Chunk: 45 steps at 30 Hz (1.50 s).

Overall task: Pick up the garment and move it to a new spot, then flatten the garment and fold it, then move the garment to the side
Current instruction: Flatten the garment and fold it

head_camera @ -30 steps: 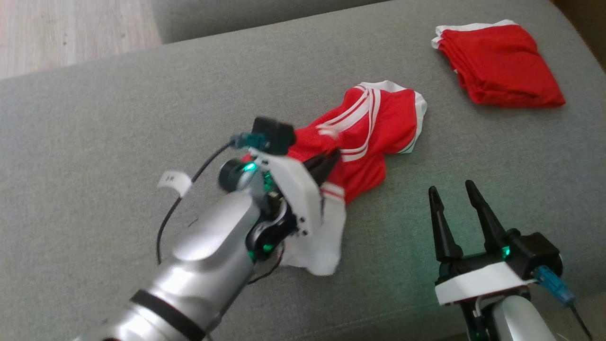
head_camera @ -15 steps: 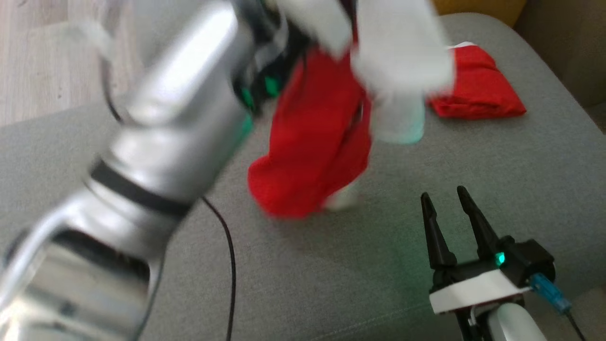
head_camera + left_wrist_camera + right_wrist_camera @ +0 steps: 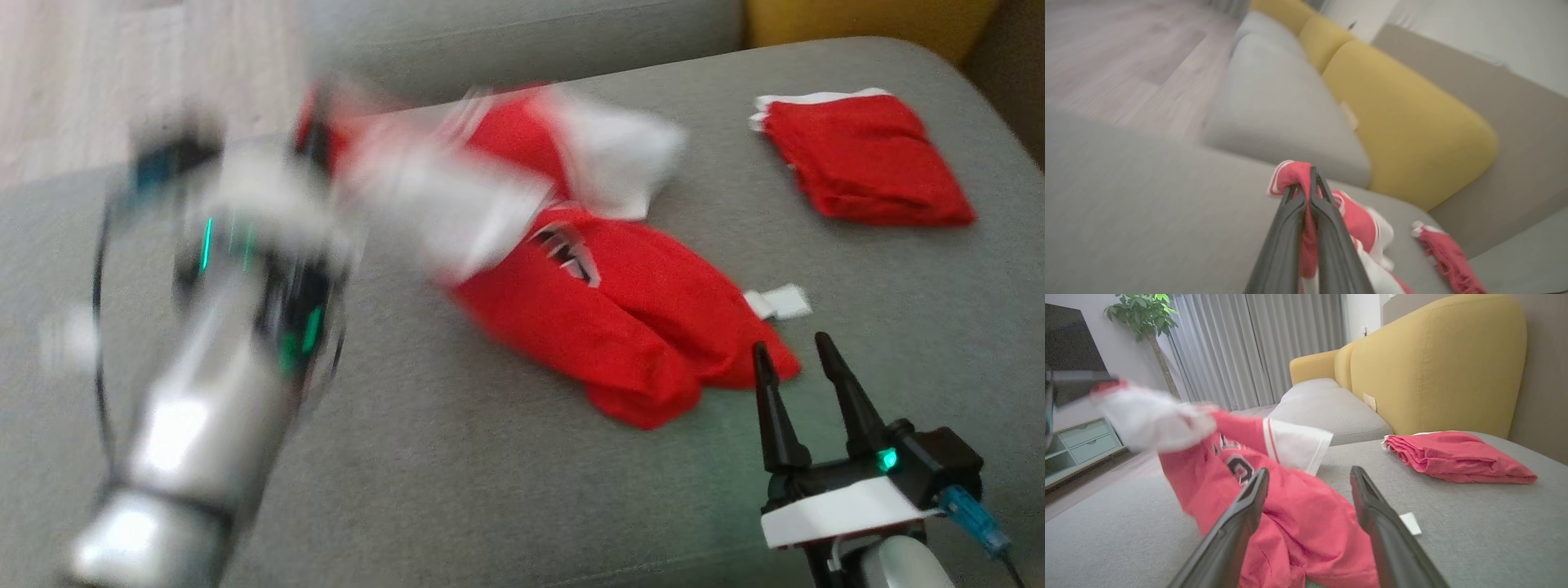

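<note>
My left jaws are clamped together on a bunched edge of the red-and-white garment (image 3: 620, 318), which trails from that grip down onto the grey sofa seat (image 3: 490, 490) — its red body lies mid-seat, well apart from the folded red cloth (image 3: 865, 163) at the far right. My right jaws stand wide apart, holding nothing, just beside the garment's near end. My left arm (image 3: 204, 392) is blurred, so I judge I am swinging fast; to set the garment down well I should slow, let the trailing end settle first, then lower the pinched edge away from it — stretched, not heaped.
</note>
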Motion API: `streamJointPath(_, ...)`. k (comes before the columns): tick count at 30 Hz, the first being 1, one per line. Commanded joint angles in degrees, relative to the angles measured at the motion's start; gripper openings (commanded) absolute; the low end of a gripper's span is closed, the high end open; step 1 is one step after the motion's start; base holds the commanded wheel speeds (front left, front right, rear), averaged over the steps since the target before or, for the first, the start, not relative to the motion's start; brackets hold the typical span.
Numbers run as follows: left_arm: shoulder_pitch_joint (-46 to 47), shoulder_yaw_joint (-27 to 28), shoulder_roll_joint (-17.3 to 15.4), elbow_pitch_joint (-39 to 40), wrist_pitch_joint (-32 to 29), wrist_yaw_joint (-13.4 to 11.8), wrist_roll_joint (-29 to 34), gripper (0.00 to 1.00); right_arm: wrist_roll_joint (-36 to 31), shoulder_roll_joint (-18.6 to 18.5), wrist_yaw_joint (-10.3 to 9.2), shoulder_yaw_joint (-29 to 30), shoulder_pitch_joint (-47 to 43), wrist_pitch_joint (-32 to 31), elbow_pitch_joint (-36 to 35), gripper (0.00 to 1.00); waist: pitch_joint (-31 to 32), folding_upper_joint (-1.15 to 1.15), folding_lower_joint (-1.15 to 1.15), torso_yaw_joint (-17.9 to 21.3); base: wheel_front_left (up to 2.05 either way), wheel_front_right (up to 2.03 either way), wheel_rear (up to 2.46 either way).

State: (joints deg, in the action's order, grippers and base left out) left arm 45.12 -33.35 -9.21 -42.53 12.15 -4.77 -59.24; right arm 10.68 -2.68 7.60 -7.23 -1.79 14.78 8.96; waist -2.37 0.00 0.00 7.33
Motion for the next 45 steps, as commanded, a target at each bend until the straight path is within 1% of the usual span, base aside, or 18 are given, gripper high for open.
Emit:
streamJointPath(1, -1.25, 2.97, -2.93, 2.44, 1.38, 0.12, -0.70, 0.00, 0.15, -0.21, -0.11, -1.01, 1.49, 0.22, -2.15, 1.00, -1.12, 0.00, 0.00, -1.61, 0.00, 0.00, 0.00)
streamJointPath(3, -8.72, 4.48, -4.97, 3.95, 2.32, -0.19, -0.69, 0.00, -0.18, -0.21, -0.11, -1.14, 1.77, 0.22, -2.11, 1.00, -1.77, 0.00, 0.00, -2.59, 0.00, 0.00, 0.00)
streamJointPath(6, -19.34, 7.78, -6.33, 7.13, 2.77, -0.47, -1.07, 0.00, -0.55, -0.21, -0.11, -1.04, 2.25, 0.22, -2.25, 1.00, -2.72, 0.00, 0.00, -3.98, 0.00, 0.00, 0.00)
streamJointPath(11, -33.37, 13.58, -6.19, 16.76, 2.83, -2.12, 3.76, 0.00, -1.14, -0.21, -0.11, -0.61, 2.75, 0.22, -2.27, 1.00, -3.79, 0.00, 0.00, -6.48, 0.00, 0.00, 0.00)
streamJointPath(17, -42.32, 15.59, -5.79, 27.48, 2.84, -4.72, 9.65, 0.00, -1.60, -0.20, -0.11, -0.61, 2.93, 0.22, -2.11, 1.00, -4.60, 0.00, 0.00, -8.60, 0.00, 0.00, 0.00)
streamJointPath(19, -44.96, 15.65, -5.84, 31.09, 2.66, -5.72, 9.87, 0.00, -1.67, -0.20, -0.11, -0.69, 2.98, 0.22, -2.09, 1.00, -4.96, 0.00, 0.00, -9.25, 0.00, 0.00, 0.00)
streamJointPath(21, -46.83, 14.74, -7.07, 34.40, 1.25, -6.49, 10.64, 0.02, -1.67, -0.20, -0.11, -0.81, 3.10, 0.22, -2.01, 1.00, -5.18, 0.00, 0.00, -9.62, 0.00, 0.00, 0.00)
streamJointPath(22, -47.42, 14.24, -7.89, 36.24, 0.52, -6.80, 11.23, 0.36, -1.64, -0.20, -0.11, -0.94, 3.19, 0.22, -1.94, 1.00, -5.31, 0.00, 0.00, -9.73, 0.00, 0.00, 0.00)
streamJointPath(23, -47.63, 13.90, -8.96, 38.27, 0.42, -7.24, 12.45, 1.00, -1.62, -0.20, -0.11, -1.04, 3.29, 0.22, -1.89, 1.00, -5.41, 0.00, 0.00, -9.79, 0.00, 0.00, 0.00)
streamJointPath(27, -46.22, 13.23, -13.67, 46.74, -1.01, -9.86, 17.88, 1.00, -1.49, -0.20, -0.11, -1.41, 3.69, 0.22, -1.93, 1.00, -5.94, 0.00, 0.00, -9.59, 0.00, 0.00, 0.00)
streamJointPath(30, -41.26, 12.52, -17.91, 54.18, -5.34, -9.94, 21.15, 1.00, -1.51, -0.20, -0.11, -1.38, 4.27, 0.22, -2.33, 1.00, -7.22, 0.00, 0.00, -9.24, 0.00, 0.00, 0.00)
streamJointPath(32, -35.17, 11.57, -21.16, 58.37, -9.84, -7.91, 22.85, 1.00, -1.66, -0.20, -0.11, -1.52, 4.96, 0.22, -2.60, 1.00, -8.68, 0.00, 0.00, -8.87, 0.00, 0.00, 0.00)
streamJointPath(36, -18.69, 8.80, -24.88, 58.79, -19.45, 0.07, 23.20, 1.00, -2.15, -0.20, -0.11, -2.82, 7.27, 0.22, -2.97, 1.00, -13.08, 0.00, 0.00, -7.36, 0.00, 0.00, 0.00)
streamJointPath(39, -5.85, 5.48, -25.12, 52.33, -25.85, 7.21, 23.10, 1.00, -2.35, -0.20, -0.11, -4.18, 9.73, 0.22, -3.50, 1.00, -17.29, 0.00, 0.00, -5.43, 0.00, 0.00, 0.00)
streamJointPath(40, -1.90, 4.59, -24.62, 49.19, -27.40, 8.68, 23.12, 1.00, -2.34, -0.20, -0.11, -4.60, 10.57, 0.22, -3.76, 1.00, -18.69, 0.00, 0.00, -4.75, 0.00, 0.00, 0.00)
streamJointPath(42, 5.60, 1.98, -23.92, 42.79, -29.38, 10.75, 24.56, 1.00, -2.32, -0.20, -0.11, -5.53, 12.09, 0.22, -4.27, 1.00, -21.30, 0.00, 0.00, -3.30, 0.00, 0.00, 0.00)
streamJointPath(43, 11.64, -0.12, -23.01, 35.99, -30.17, 11.60, 25.50, 1.00, -2.23, -0.20, -0.11, -6.40, 13.42, 0.22, -4.80, 1.00, -23.83, 0.00, 0.00, -1.82, 0.00, 0.00, 0.00)
streamJointPath(45, 16.27, -1.58, -21.95, 29.27, -29.98, 11.99, 25.17, 1.00, -1.98, -0.20, -0.11, -7.43, 14.64, 0.22, -5.30, 1.00, -25.95, 0.00, 0.00, -0.18, 0.00, 0.00, 0.00)
